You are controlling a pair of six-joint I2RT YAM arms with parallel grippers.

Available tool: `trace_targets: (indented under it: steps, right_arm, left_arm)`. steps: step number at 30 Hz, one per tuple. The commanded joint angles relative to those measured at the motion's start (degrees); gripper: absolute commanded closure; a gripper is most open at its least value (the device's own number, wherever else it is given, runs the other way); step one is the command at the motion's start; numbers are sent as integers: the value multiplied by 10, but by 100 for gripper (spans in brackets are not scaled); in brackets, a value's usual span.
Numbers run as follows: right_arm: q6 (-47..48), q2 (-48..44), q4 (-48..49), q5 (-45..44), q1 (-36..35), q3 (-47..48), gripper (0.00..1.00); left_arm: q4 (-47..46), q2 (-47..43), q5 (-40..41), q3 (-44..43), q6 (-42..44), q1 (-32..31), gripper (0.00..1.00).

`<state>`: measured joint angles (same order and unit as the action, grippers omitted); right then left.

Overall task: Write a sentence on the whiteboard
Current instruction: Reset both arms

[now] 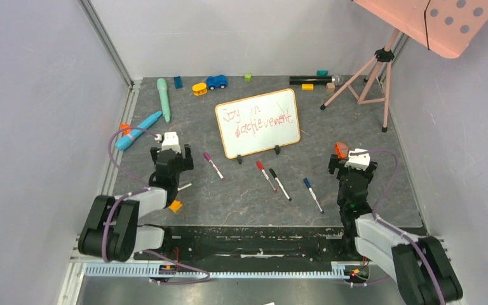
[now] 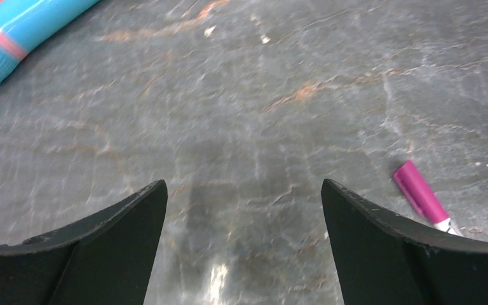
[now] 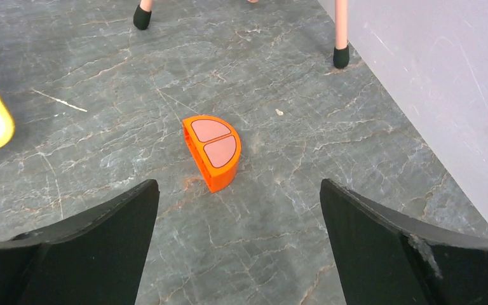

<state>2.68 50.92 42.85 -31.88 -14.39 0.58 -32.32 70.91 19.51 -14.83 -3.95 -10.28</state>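
Sentence (image 1: 255, 118) written on whiteboard (image 1: 274, 137), task looks done; left tool (image 2: 243, 185), right tool (image 3: 239, 183) both spread, empty.

Plain white walls (image 1: 38, 95) 3 sides, dk grey marbled tabletop (image 1: 241, 190), pink tripod (image 1: 384, 56) far rt corner, even light

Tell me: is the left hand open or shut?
Open. The left hand shows its fingers wide apart in the wrist view, only table between them.

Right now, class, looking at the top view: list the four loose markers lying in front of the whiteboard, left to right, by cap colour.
purple marker → red marker → black marker → blue marker
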Motion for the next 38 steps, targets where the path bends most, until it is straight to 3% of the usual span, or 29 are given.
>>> trace_targets:
  steps: [1, 4, 6, 11, 38]
  right_arm:
    - [37, 85, 199, -23, 6, -87, 2]
    - [55, 149, 264, 12, 8, -67, 2]
    - [94, 181, 278, 26, 8, -49, 2]
    - [84, 289, 409, 54, 44, -61, 2]
    - [76, 283, 404, 72, 55, -63, 2]
  left_arm:
    - [-167, 62, -77, -32, 70, 26, 3]
    - [-298, 142, -118, -1, 45, 58, 4]
    - [-236, 128, -133, -21, 45, 62, 1]
    - [-263, 139, -128, -18, 45, 66, 0]
    - [-266, 135, -104, -13, 34, 59, 0]
